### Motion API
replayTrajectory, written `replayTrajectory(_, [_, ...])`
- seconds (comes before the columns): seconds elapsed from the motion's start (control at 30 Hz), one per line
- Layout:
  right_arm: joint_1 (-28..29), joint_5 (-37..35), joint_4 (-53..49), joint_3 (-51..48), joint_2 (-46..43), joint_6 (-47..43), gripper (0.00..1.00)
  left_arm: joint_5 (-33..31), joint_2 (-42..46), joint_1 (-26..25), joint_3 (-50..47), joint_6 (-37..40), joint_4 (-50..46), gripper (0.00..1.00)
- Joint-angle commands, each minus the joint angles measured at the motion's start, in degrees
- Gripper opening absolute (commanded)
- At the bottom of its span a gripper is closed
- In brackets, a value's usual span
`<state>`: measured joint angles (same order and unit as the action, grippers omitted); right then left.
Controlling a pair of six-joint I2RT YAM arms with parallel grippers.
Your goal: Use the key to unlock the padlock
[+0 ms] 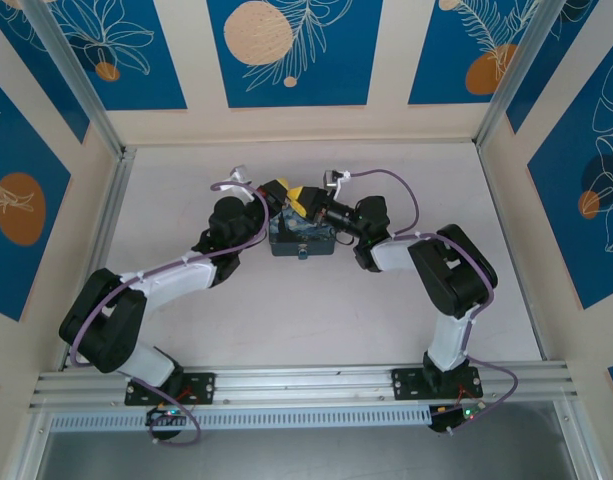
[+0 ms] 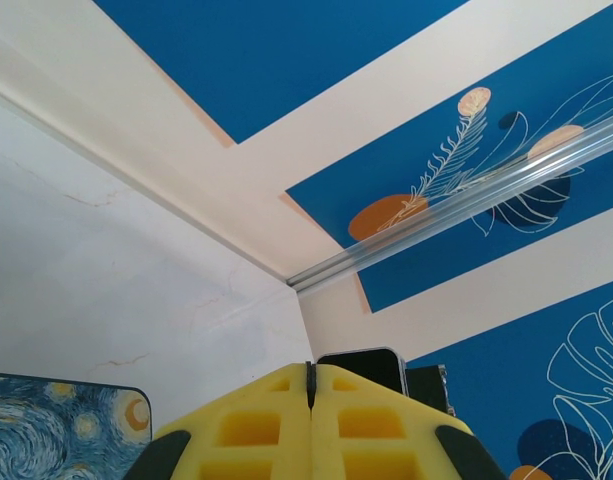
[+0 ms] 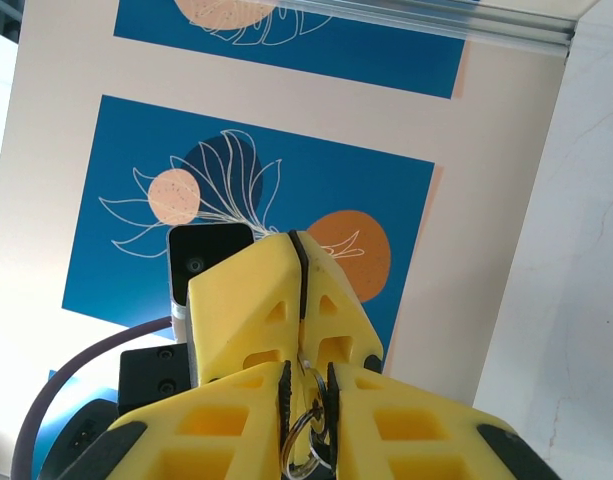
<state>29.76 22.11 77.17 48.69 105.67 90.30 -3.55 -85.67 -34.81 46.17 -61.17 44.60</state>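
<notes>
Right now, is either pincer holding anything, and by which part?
The right pincer is still part open around a metal ring, not yet clamping it. The left pincer is shut; any hold cannot be told.

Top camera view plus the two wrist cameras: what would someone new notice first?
The left gripper and right gripper meet nearly tip to tip at the far edge of a starry-night painted box mid-table. A metal key ring sits between the right gripper's part-open yellow fingers; the left's are shut.

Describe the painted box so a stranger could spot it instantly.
Find the pale table, then look at its middle. The painted box lies there: dark blue with swirling yellow night-sky stars, unlike the plain yellow gripper fingers beside it.
</notes>
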Motion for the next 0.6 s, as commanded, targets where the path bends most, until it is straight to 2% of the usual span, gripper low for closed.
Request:
replayTrajectory(0.0, [0.56, 0.05, 2.87, -0.01, 0.68, 0.16, 0.21, -1.36, -0.43, -0.53, 0.23, 0.17, 1.37, 0.00])
replayTrajectory(0.23, [0.64, 0.02, 2.97, 0.05, 1.13, 0.40, 0.20, -1.44, -0.46, -0.55, 0.16, 0.20, 1.26, 0.00])
replayTrajectory(0.37, [0.56, -0.04, 2.92, -0.16, 1.21, 0.58, 0.13, -1.58, -0.33, -0.57, 0.15, 0.31, 1.10, 0.00])
replayTrajectory(0.5, [0.34, 0.04, 2.90, -0.21, 1.13, 0.66, 0.00, -1.68, -0.29, -0.54, -0.05, 0.18, 1.10, 0.00])
replayTrajectory(0.57, [0.13, -0.11, 2.97, -0.53, 0.87, 0.75, 0.00, -1.65, -0.11, -0.59, -0.20, 0.23, 0.89, 0.00])
